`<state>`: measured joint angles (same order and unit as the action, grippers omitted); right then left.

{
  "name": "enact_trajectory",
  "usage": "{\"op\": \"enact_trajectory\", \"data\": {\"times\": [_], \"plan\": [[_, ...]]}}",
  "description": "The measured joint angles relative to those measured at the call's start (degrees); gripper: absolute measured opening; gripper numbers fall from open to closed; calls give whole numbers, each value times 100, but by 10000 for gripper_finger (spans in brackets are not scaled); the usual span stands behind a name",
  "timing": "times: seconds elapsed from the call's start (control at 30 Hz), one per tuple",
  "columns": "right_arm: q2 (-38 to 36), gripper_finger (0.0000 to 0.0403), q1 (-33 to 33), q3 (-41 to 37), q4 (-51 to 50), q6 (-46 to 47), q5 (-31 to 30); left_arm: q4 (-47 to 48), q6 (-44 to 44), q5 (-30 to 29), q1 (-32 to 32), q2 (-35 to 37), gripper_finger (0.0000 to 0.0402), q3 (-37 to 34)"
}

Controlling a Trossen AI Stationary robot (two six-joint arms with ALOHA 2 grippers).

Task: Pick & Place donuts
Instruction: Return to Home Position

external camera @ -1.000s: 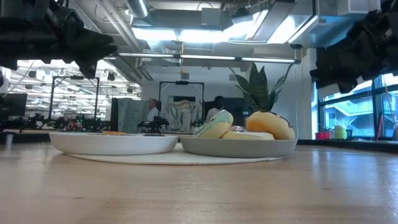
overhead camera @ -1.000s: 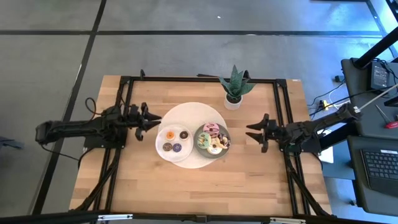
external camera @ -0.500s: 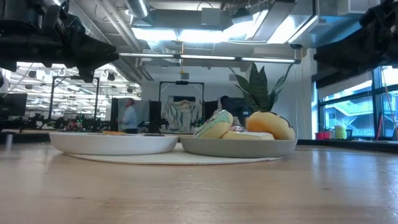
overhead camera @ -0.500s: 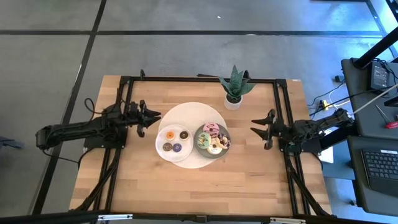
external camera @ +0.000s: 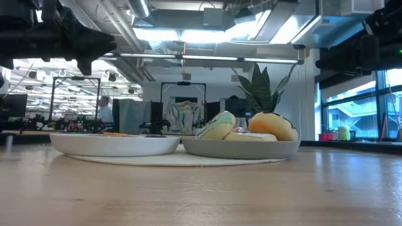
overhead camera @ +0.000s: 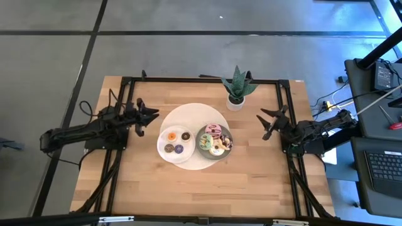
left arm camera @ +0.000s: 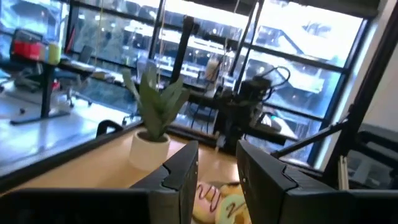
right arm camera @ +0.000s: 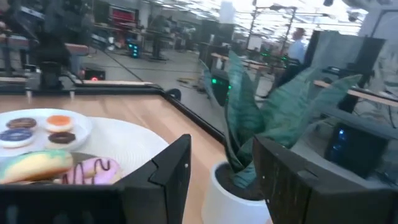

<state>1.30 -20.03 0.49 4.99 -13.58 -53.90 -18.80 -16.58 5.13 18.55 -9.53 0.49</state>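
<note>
Several small donuts (overhead camera: 176, 142), orange, chocolate and purple, lie on a small white plate (overhead camera: 162, 142). Bigger donuts (overhead camera: 215, 139), pink, green and cream, are piled on a grey plate (overhead camera: 228, 150). In the low view the pile of bigger donuts (external camera: 248, 127) rises above the grey plate's rim (external camera: 242, 149). My left gripper (overhead camera: 149, 115) hovers open to the left of the plates, above the table. My right gripper (overhead camera: 271, 122) hovers open to their right, near the plant. The left wrist view sees the big donuts (left arm camera: 219, 203) past the left gripper (left arm camera: 217, 180). The right wrist view sees the small donuts (right arm camera: 38, 127) beyond the right gripper (right arm camera: 221, 177).
Both plates sit on a large round white mat (overhead camera: 191, 113) at the table's middle. A potted spiky plant (overhead camera: 237, 88) stands at the far edge, close to my right gripper. Black rails (overhead camera: 201, 80) frame the wooden table (overhead camera: 201, 185). People move in the room behind.
Both grippers have moved toward the table's far edge and risen a little. The right one has swung from beside the grey plate toward the plant. The donuts and plates have stayed put.
</note>
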Motion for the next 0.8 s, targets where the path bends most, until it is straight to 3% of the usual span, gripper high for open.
{"op": "enact_trajectory", "data": {"times": [0.2,0.5,0.8], "plan": [[0,171,0,0,-11,111,-49,475,-105,16,-2,438,109,-2],[0,171,0,0,-20,111,-47,580,-589,769,-7,581,104,-2],[0,171,0,0,-20,140,-47,578,-669,787,-7,580,109,-2]]}}
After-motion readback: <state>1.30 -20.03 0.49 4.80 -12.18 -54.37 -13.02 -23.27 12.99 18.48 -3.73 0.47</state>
